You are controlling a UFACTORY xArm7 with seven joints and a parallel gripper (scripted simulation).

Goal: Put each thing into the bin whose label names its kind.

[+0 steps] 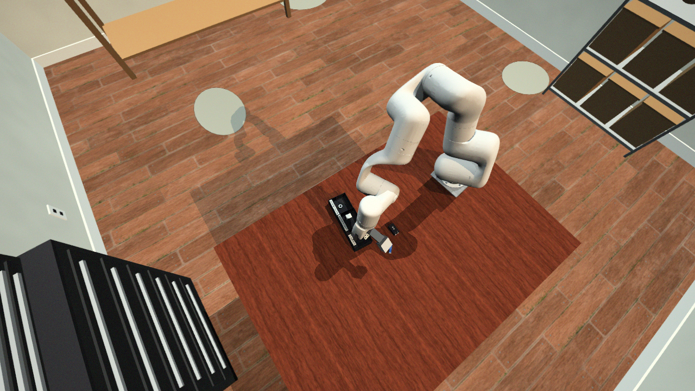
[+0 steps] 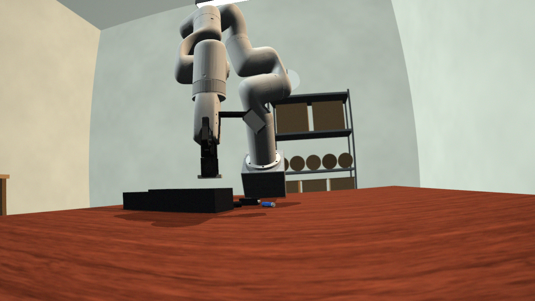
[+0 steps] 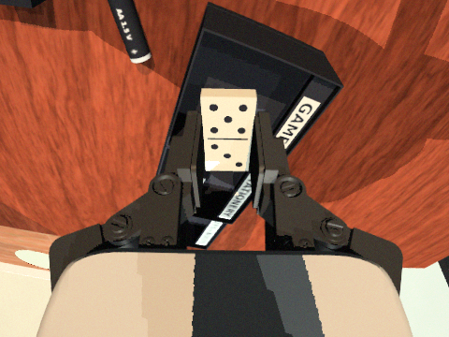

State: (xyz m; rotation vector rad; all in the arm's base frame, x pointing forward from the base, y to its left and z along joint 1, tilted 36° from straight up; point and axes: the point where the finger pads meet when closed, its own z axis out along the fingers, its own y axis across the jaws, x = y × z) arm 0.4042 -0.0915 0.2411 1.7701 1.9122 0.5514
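Observation:
My gripper (image 3: 227, 132) is shut on a cream domino (image 3: 228, 127) with black pips and holds it above the end bin (image 3: 262, 71) of a black row of bins (image 1: 347, 219). The label on that bin starts with "GAM" (image 3: 303, 119). In the exterior view the gripper (image 2: 209, 170) hangs a little above the bins (image 2: 177, 200), with the domino (image 2: 209, 177) at its tips. A black cylindrical battery (image 3: 127, 21) lies on the table beside the bin. A blue battery (image 2: 268, 204) and a small black block (image 1: 392, 228) lie to the right of the bins.
The far bin (image 1: 342, 204) holds a small white thing. The robot base (image 2: 263, 177) stands behind the bins. A black cabinet (image 1: 97, 321) and a shelf unit (image 2: 314, 142) stand off the table.

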